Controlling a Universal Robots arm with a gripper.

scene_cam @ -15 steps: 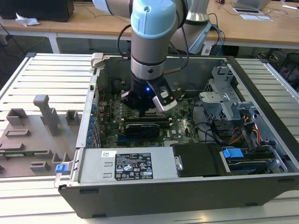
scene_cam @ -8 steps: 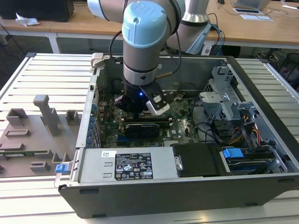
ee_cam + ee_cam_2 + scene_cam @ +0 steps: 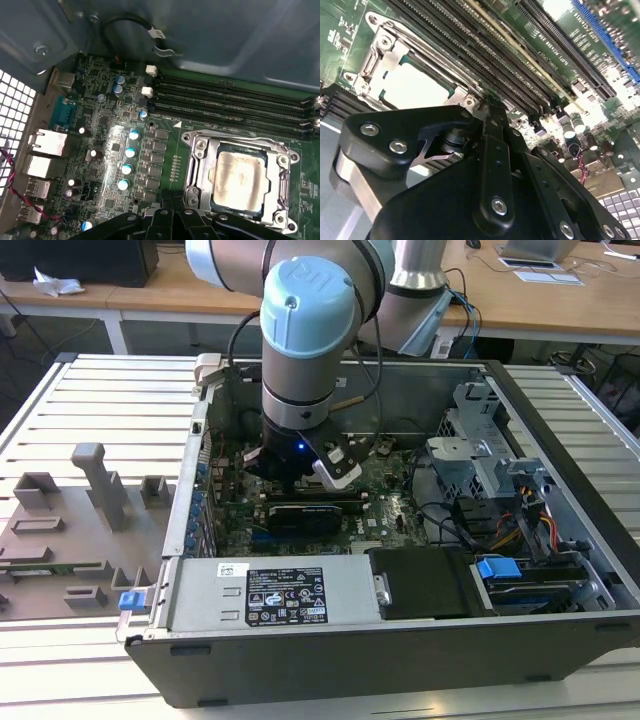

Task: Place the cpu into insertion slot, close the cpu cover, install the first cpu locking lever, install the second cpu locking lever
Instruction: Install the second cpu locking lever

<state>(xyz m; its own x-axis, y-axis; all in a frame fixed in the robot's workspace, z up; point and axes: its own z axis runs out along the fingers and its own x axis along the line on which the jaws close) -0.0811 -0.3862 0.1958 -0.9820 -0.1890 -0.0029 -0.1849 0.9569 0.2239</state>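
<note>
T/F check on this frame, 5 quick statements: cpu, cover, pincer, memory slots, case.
1. The cpu lies inside the insertion slot. True.
2. The cpu cover stands raised, clear of the chip. False: in the first wrist view the frame lies flat around the chip, which shows through its window.
3. The pincer carries the cpu. False: the chip sits in the socket, apart from the pincer, whose tip is at the socket's edge in the second wrist view.
4. Long black memory slots run beside the socket. True.
5. The computer case is closed by a side panel. False: it lies open, with the arm reaching in.
</note>
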